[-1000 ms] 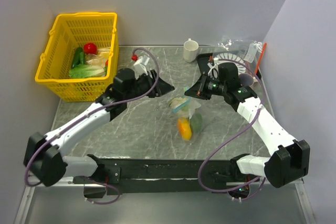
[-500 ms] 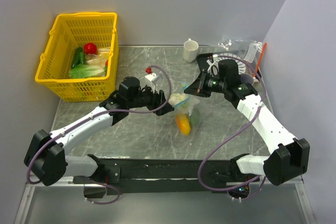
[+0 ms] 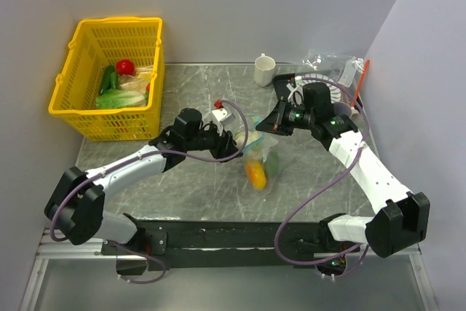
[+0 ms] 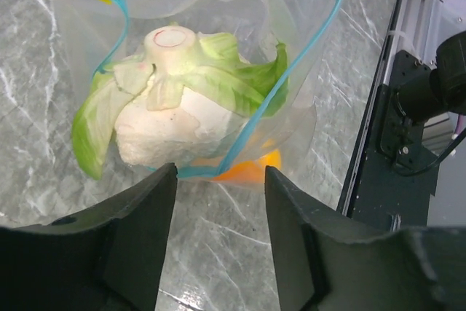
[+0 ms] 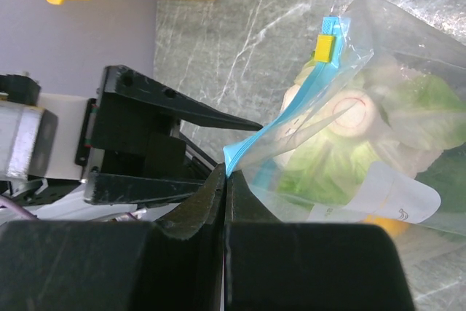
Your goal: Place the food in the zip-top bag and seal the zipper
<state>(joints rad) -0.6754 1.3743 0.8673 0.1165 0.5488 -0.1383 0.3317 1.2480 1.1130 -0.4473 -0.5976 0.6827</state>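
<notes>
Over veined grey tabletop [image 5: 255, 27], right gripper [image 5: 224, 172] is pinching the teal zipper [image 5: 312, 74] of the limp zip-top bag [image 5: 378, 129], left gripper [image 4: 218, 176] spread beside.

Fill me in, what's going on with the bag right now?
The right hand is shut on a corner of the zipper, holding the mouth of the zip-top bag up and open. The left hand, open, sits at the mouth's near edge. A cauliflower and an orange food item are inside; the zipper is not sealed.
</notes>
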